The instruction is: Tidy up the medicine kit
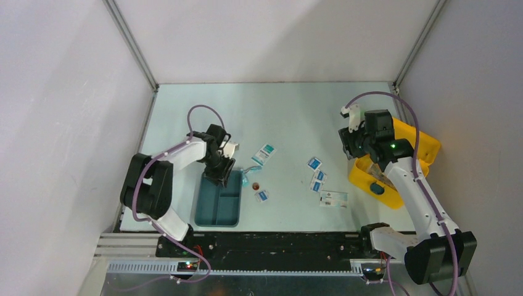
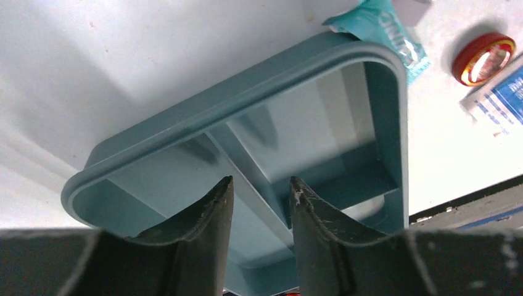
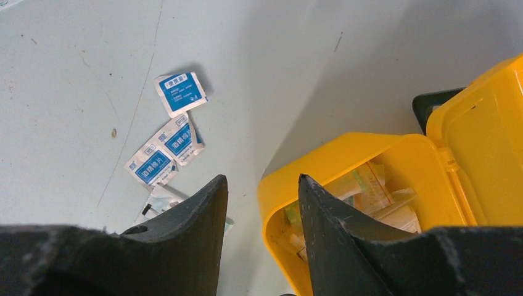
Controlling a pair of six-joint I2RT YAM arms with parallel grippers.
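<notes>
The boxy bright-yellow plastic medicine kit [image 1: 425,151] is sitting lid-open at the desk's [image 1: 290,111] right edge, holding pale wrapped packets [image 3: 370,182]. The right gripper [image 3: 262,185] is hovering over the kit's left rim, jaws apart, gripping nothing. Well left of the kit, the left gripper [image 2: 262,185] is hanging above a dark-teal divided plastic tray [image 2: 247,92], its jaws likewise parted and gripping nothing.

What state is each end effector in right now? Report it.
Left end effector: open, empty, over the teal tray.
Right end effector: open, empty, above the medicine kit rim.

White-and-black left arm [image 1: 181,152] and right arm [image 1: 414,185] carry looping purple cables [image 1: 203,106] and dark tapered fingers [image 2: 206,237].
</notes>
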